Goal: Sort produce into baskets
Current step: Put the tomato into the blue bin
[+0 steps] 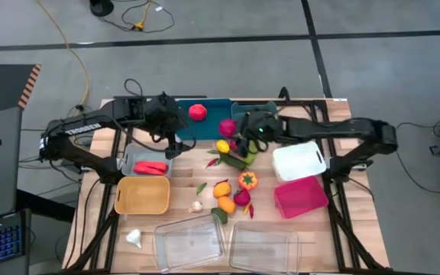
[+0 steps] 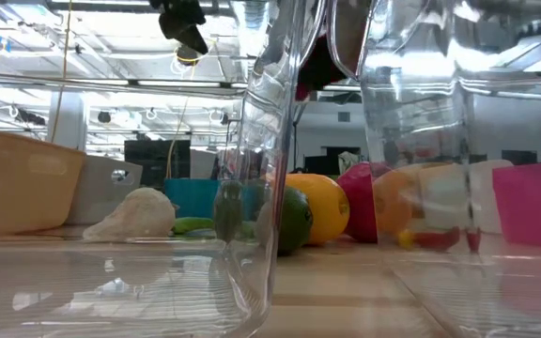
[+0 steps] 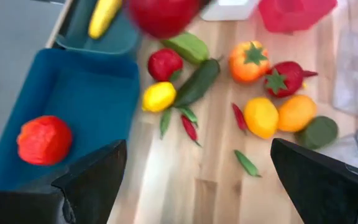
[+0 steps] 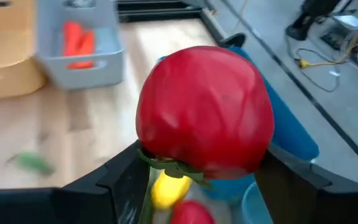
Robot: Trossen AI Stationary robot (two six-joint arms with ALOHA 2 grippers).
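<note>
Red tomato [image 4: 205, 111] clamped in my right gripper [image 1: 239, 131], lifted over the teal bin [image 1: 212, 118].
Bumping my empty, open left gripper [image 1: 173, 126] close beside could spill it onto the pile below.

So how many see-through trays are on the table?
2: side by side at the table's edge, one clear tray near the tan bin, the other near the magenta bin.

High view looks straight down on the table [image 1: 357, 229]; low view sits level at its near edge, behind clear trays [image 2: 280, 141]; both share them.
</note>
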